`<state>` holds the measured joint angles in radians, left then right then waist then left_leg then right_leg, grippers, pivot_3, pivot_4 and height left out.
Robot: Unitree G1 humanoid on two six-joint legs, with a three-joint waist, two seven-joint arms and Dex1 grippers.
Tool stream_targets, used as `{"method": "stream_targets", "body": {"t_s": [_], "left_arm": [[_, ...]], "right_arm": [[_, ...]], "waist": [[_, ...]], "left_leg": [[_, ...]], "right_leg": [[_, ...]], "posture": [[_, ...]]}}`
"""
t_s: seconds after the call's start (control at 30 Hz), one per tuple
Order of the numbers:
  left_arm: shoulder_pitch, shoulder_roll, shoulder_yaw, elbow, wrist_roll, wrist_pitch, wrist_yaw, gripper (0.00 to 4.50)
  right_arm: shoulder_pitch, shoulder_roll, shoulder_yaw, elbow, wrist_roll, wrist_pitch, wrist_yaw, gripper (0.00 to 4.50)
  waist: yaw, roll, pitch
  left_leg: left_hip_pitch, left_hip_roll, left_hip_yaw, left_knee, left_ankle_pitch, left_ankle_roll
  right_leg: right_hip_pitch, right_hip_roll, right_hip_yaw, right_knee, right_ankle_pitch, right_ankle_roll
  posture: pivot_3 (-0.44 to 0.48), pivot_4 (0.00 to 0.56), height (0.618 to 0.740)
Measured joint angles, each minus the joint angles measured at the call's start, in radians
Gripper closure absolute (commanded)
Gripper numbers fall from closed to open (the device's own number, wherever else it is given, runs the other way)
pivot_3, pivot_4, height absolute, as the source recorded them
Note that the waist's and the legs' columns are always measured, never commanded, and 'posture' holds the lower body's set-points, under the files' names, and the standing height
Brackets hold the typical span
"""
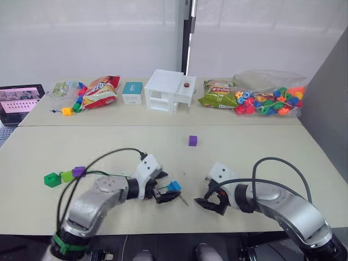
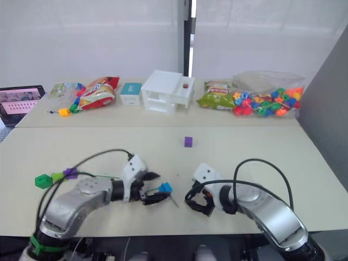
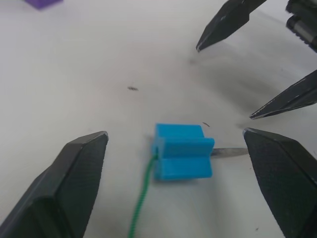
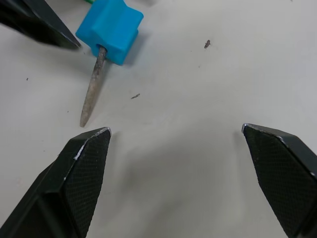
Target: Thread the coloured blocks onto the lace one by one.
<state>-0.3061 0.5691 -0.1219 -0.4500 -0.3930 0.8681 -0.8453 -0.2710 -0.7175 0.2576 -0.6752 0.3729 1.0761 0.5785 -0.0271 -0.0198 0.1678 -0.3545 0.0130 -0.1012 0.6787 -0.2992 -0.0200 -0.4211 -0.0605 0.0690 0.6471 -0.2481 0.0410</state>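
Observation:
A blue block lies on the table with the green lace running into it and the pale stiff tip sticking out its far side. My left gripper is open, its fingers on either side of the blue block without touching it. Just right of the tip, my right gripper is open with nothing between its fingers. At the lace's left end sit a dark green block, a light green block and a purple block. A loose purple block rests farther back.
Along the table's back stand a bag of mixed beads, a white box, snack bags, a teal carton and a small yellow cube. A laptop sits at the far left.

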Motion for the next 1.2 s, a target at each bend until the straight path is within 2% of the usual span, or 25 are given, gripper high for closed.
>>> {"method": "stream_targets", "body": {"t_s": [0.1, 0.2, 0.3, 0.43, 0.63, 0.73, 0.97, 1.2], "left_arm": [[-0.028, 0.093, 0.012, 0.032, -0.021, -0.098, -0.128, 0.04], [-0.055, 0.192, -0.045, 0.165, 0.031, -0.343, -0.325, 0.04], [-0.151, 0.208, -0.094, 0.358, 0.075, -0.6, -0.527, 0.04], [-0.343, 0.156, -0.19, 0.64, 0.116, -0.897, -0.726, 0.04], [-0.515, 0.094, -0.416, 0.894, 0.093, -1.13, -0.762, 0.04], [-0.577, 0.028, -0.501, 1.013, 0.078, -1.22, -0.765, 0.04], [-0.646, -0.071, -0.588, 1.186, 0.087, -1.353, -0.766, 0.04], [-0.688, -0.111, -0.596, 1.307, 0.128, -1.428, -0.766, 0.04]], "right_arm": [[0.0, 0.0, 0.002, 0.005, -0.002, -0.003, 0.003, 0.0], [0.0, 0.001, 0.004, 0.018, -0.006, -0.01, 0.004, 0.0], [-0.004, 0.007, 0.009, 0.025, -0.009, -0.024, 0.004, 0.0], [-0.013, 0.013, 0.013, 0.036, -0.012, -0.034, 0.004, 0.0], [0.017, -0.001, 0.0, 0.023, -0.008, -0.038, 0.01, 0.0], [0.044, -0.007, -0.022, -0.021, 0.005, -0.035, 0.009, 0.0], [0.087, 0.013, -0.089, -0.122, 0.051, -0.026, 0.007, 0.0], [0.115, 0.011, -0.093, -0.185, 0.08, -0.029, 0.002, 0.0]], "waist": [[-0.001, 0.0, 0.0], [-0.002, 0.001, 0.0], [0.007, 0.0, 0.0], [0.016, 0.0, 0.0], [0.01, 0.0, 0.0], [0.007, 0.0, 0.0], [0.005, 0.0, 0.001], [0.003, 0.0, 0.001]], "left_leg": [[0.0, 0.0, 0.0, -0.001, 0.0, 0.0], [0.0, 0.0, 0.001, -0.001, 0.0, 0.0], [-0.001, 0.0, 0.001, -0.001, 0.0, -0.001], [-0.004, 0.0, 0.001, 0.001, 0.0, -0.001], [-0.004, 0.0, 0.001, 0.001, -0.001, 0.002], [-0.004, 0.0, 0.0, 0.001, -0.001, 0.002], [-0.004, 0.0, 0.0, 0.002, -0.001, 0.002], [-0.004, -0.001, 0.0, 0.002, -0.001, 0.002]], "right_leg": [[0.0, 0.0, 0.0, 0.0, 0.0, 0.0], [-0.001, 0.0, 0.0, -0.001, 0.0, 0.0], [0.0, 0.0, 0.0, -0.004, 0.0, 0.0], [0.0, 0.0, 0.0, -0.005, 0.0, 0.0], [-0.002, 0.0, 0.0, -0.001, 0.0, 0.0], [-0.002, 0.0, 0.0, -0.001, 0.0, 0.0], [-0.001, 0.0, 0.0, -0.001, 0.0, 0.0], [-0.001, 0.0, 0.0, 0.0, 0.0, 0.0]], "posture": [[0.0, 0.15, 0.74], [0.0, 0.15, 0.74], [0.0, 0.15, 0.74], [0.0, 0.15, 0.74], [0.0, 0.15, 0.74], [0.0, 0.15, 0.74], [0.0, 0.15, 0.74], [0.0, 0.15, 0.74]]}}
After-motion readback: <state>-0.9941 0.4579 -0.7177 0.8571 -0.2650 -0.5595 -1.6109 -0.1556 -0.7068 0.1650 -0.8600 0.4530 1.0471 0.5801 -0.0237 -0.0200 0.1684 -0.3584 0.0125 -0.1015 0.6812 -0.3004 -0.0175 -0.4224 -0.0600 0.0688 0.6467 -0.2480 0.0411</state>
